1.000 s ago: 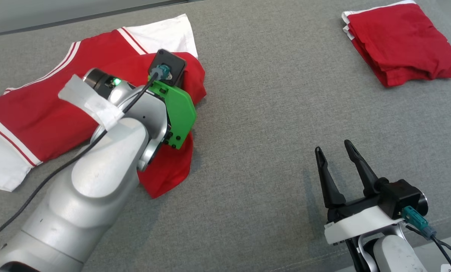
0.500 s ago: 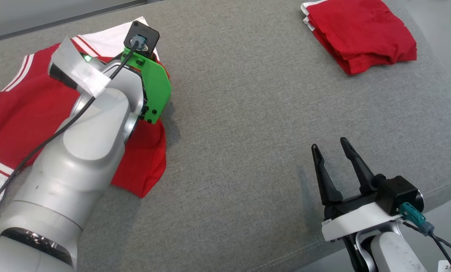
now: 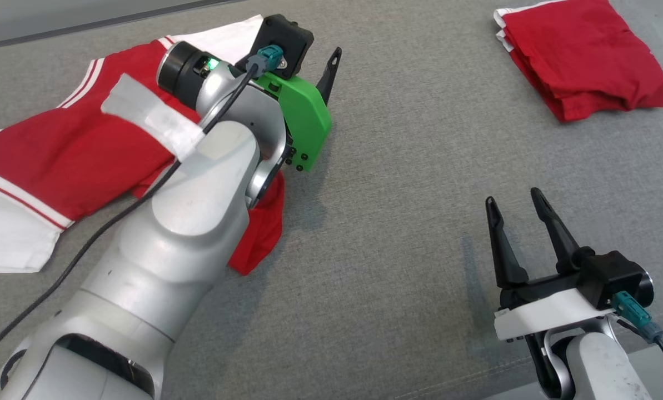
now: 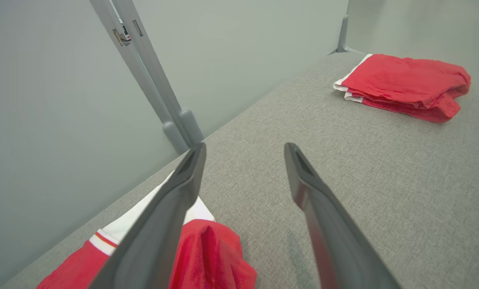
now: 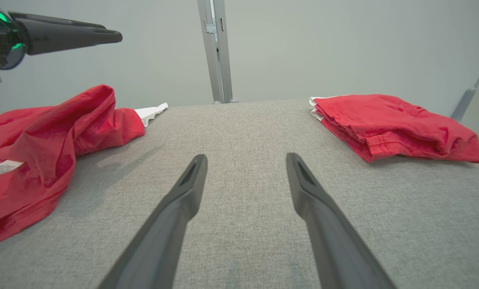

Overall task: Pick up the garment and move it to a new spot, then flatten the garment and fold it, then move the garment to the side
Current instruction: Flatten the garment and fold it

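The garment [image 3: 59,155], a red shirt with white striped sleeves, lies crumpled and partly spread at the left of the grey padded surface [image 3: 398,194]. My left gripper [image 4: 245,147] hovers above its right edge, open and holding nothing; red cloth [image 4: 211,257] lies below its left finger. In the head view one left finger [image 3: 331,69] pokes out past the green wrist cover. The right wrist view shows the garment [image 5: 42,136] bunched, with a white label, at the left. My right gripper [image 3: 513,196] stands open at the lower right, apart from the garment, over bare surface [image 5: 246,156].
A folded red garment [image 3: 584,55] lies at the back right corner [image 5: 392,126]. A grey wall with an upright post [image 5: 217,48] stands just behind the surface. The front edge of the surface runs close by my right wrist.
My left gripper has opened, let go of the garment and risen off it. The head camera has shifted. The right gripper holds its pose.
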Tool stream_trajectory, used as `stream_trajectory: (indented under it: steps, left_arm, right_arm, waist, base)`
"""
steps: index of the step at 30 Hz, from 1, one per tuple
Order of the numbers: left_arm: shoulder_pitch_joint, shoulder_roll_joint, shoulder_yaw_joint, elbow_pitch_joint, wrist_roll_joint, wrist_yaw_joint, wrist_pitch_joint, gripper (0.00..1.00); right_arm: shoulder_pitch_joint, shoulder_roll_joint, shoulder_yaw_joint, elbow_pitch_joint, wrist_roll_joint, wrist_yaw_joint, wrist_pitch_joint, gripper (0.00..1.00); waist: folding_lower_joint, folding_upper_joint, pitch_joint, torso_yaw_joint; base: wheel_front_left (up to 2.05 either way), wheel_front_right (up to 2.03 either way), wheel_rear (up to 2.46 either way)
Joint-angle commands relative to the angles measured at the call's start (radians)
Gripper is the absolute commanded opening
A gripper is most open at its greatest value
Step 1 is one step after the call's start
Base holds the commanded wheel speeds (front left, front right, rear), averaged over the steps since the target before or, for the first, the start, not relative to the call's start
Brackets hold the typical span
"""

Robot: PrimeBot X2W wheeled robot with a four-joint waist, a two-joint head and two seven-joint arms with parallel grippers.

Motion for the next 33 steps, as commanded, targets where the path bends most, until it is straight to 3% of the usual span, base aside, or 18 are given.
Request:
stream_trajectory:
  steps: [1, 4, 21, 28, 33]
  left_arm:
    - [0.034, -0.002, 0.011, -0.021, -0.012, 0.012, -0.024, 1.0]
    - [0.102, 0.014, 0.043, -0.086, -0.042, 0.047, -0.081, 1.0]
    - [0.598, 0.273, 0.237, -0.412, -0.126, 0.261, -0.304, 1.0]
    - [0.745, 0.323, 0.275, -0.477, -0.129, 0.275, -0.341, 1.0]
    - [0.857, 0.319, 0.315, -0.511, -0.135, 0.286, -0.353, 1.0]
  right_arm:
    - [-0.005, -0.002, -0.011, -0.006, -0.009, -0.001, -0.003, 1.0]
    - [0.011, -0.003, -0.043, -0.016, -0.027, -0.001, -0.003, 1.0]
    - [0.105, -0.022, -0.099, -0.04, -0.088, -0.001, -0.003, 1.0]
    - [0.123, -0.043, -0.1, -0.031, -0.093, -0.001, -0.003, 1.0]
    - [0.139, -0.044, -0.111, -0.035, -0.099, -0.001, -0.003, 1.0]
  waist:
    - [-0.0001, 0.0, -0.024, 0.056]
    - [-0.0001, 0.0, -0.054, 0.093]
    - [-0.0001, 0.0, -0.157, 0.253]
    - [-0.0001, 0.0, -0.18, 0.264]
    - [-0.0001, 0.0, -0.205, 0.273]
  base:
    - [0.0, 0.0, 0.0]
    - [0.0, 0.0, 0.0]
    - [0.0, 0.0, 0.0]
    - [0.0, 0.0, 0.0]
    - [0.0, 0.0, 0.0]
